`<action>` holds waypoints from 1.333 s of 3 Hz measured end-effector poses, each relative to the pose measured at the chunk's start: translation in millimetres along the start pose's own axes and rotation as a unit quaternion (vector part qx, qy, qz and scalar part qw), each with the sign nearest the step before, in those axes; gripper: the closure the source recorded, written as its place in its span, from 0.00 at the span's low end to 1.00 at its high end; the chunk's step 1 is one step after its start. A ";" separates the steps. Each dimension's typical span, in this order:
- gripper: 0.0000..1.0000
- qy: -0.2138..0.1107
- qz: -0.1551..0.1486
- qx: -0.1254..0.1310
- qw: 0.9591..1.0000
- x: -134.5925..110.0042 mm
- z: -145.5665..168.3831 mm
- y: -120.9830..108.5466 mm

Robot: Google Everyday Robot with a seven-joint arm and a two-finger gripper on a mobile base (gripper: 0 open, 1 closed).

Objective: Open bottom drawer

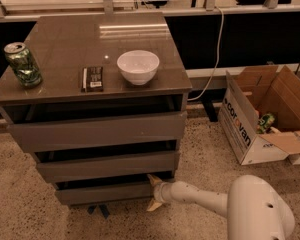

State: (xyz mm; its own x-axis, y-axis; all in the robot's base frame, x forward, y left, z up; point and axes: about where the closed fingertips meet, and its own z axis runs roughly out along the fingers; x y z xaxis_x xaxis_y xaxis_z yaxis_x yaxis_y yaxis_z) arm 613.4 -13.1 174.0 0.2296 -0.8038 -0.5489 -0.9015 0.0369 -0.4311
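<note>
The grey-brown cabinet [105,49] has three handleless drawer fronts. The bottom drawer [105,193] is the lowest slab, standing slightly out with a dark gap above it. My gripper [154,192] is at the right end of that drawer front. One fingertip [152,179] sits at the drawer's top edge and the other [152,205] at its lower edge, so the fingers are spread open around the front's right end. My white arm [200,198] reaches in from the lower right.
On the cabinet top stand a green can [23,64], a dark snack bar [92,79] and a white bowl [138,66]. An open cardboard box [262,116] sits on the speckled floor to the right. A white cable [217,59] hangs behind.
</note>
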 end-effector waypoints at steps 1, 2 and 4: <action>0.11 0.008 0.002 -0.009 1.000 7.3 9.5 -2.5; 0.26 0.011 -0.007 -0.028 1.000 6.3 10.0 0.8; 0.34 -0.013 -0.021 -0.060 0.998 -14.0 -12.1 24.0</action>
State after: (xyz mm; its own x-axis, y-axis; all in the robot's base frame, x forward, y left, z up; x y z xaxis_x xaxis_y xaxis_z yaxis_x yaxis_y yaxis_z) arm 584.1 -8.1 180.0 0.2760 -0.7872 -0.5515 -0.9279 -0.0687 -0.3664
